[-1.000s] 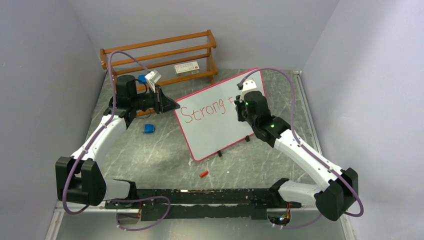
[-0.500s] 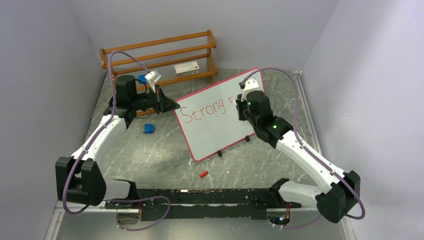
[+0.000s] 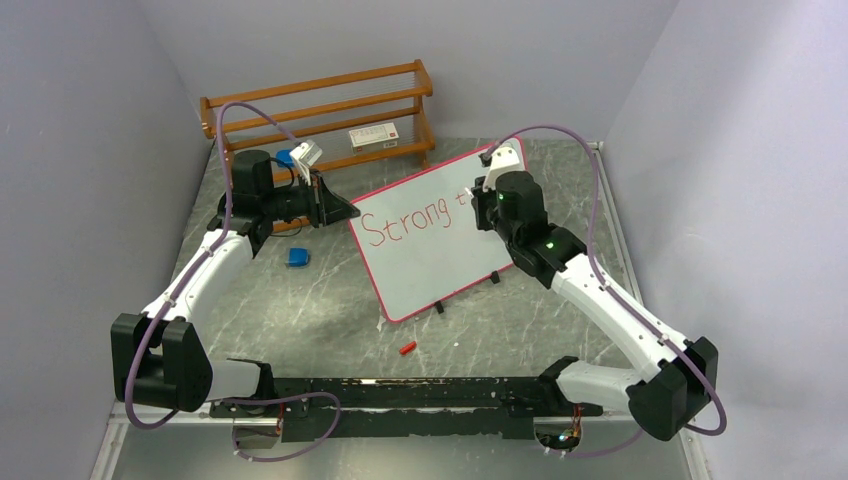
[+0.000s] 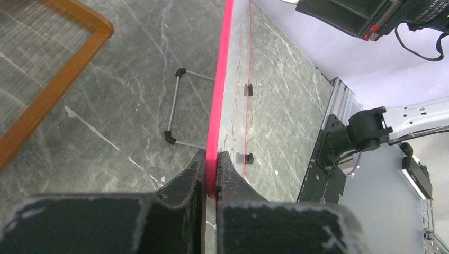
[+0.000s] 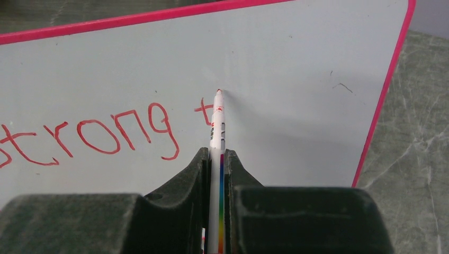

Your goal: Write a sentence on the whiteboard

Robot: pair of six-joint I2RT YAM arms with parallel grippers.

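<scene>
Whiteboard [image 3: 430, 270] stands tilted mid-table, with the wooden rack [image 3: 320, 110] at its 11 o'clock. Left gripper [image 4: 211, 159] is pinched tight on the pink rim at the board's 9 o'clock edge, steadying it. Right gripper [image 5: 216, 153] is clamped on a marker [image 5: 216, 119], tip just at 1 o'clock of the "t". The sentence [image 5: 114, 135] reads "Strong t", so the second word is begun. Next is likely the "h", which needs light, even pressure.

Even, soft bright light; faint shadows, near foregrounds blurred
</scene>
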